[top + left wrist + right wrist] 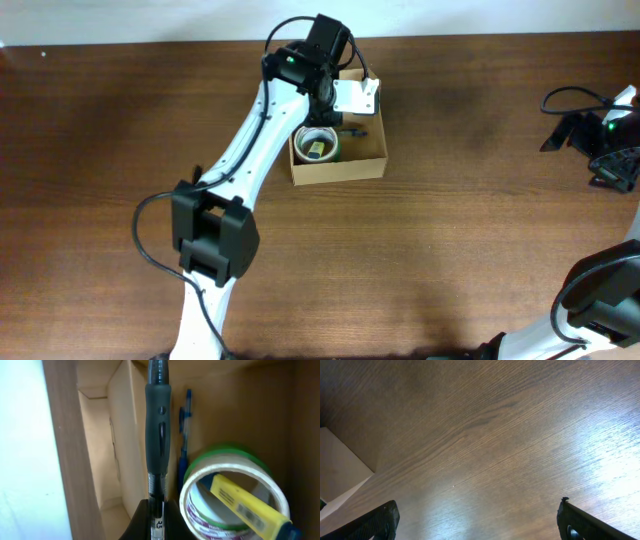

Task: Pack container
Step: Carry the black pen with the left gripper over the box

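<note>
Dark pen (158,435): closest to the left wrist camera, standing straight up through the middle of the view, with its lower end between the left fingers.
Left fingers (156,516): closed narrow on the dark pen and holding it over the open box.
Box (340,168): tan cardboard, on the table (495,435) near the far middle, directly under the left wrist; its top is open.
Tape roll (234,467): lying flat inside the box, on the side toward the left arm's base.
Yellow marker (245,505): lying slanted inside the hole of the tape roll.
Blue pen (184,445): inside the box, just beside the tape roll and behind the dark pen.
Right fingers (477,520): wide apart, holding nothing, touching nothing, above bare wood.
Right arm (600,135): at the right edge of the table, well apart from the box.
</note>
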Motion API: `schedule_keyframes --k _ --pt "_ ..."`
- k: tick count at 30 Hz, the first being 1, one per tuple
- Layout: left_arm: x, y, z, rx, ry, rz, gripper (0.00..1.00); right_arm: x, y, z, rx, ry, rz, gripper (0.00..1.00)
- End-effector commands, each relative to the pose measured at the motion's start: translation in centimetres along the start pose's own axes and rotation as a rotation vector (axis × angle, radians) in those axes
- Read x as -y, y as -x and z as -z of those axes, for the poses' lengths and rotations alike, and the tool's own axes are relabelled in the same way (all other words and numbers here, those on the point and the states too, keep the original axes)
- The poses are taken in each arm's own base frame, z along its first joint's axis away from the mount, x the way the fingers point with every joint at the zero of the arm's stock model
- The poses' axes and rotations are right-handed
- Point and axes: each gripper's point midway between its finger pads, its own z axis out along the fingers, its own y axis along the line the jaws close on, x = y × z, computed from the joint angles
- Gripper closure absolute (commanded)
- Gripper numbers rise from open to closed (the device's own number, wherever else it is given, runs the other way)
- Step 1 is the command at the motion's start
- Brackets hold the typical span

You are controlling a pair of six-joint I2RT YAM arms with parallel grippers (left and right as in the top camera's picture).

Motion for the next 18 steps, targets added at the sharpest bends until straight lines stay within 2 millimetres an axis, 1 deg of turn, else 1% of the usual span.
schedule_keyframes --k 1,5,10,14,16,18 --pt "0.1 -1.0 -1.7 -0.048 -0.008 0.023 0.98 -0.2 -0.2 0.0 -0.008 0.011 -0.008 0.01" --pt "0.6 -1.9 -3.2 -0.087 -0.025 0.025 0.99 -0.1 -0.3 0.0 -0.012 0.007 -0.009 0.01" --pt "0.7 -2.8 -3.9 -0.096 -0.037 0.082 0.99 -0.1 -0.4 0.0 -0.013 0.007 -0.009 0.01" --pt "0.7 -3.0 -4.3 -0.1 -0.041 0.085 0.97 -0.1 -0.4 0.0 -0.013 0.007 -0.009 0.01" --pt "0.7 -3.1 -4.3 -0.101 -0.042 0.086 0.89 -0.1 -0.4 0.0 -0.013 0.007 -0.009 0.01" --pt "0.7 -3.1 -4.3 -0.101 -0.042 0.087 0.75 -0.1 -0.3 0.0 -0.012 0.007 -0.009 0.01"
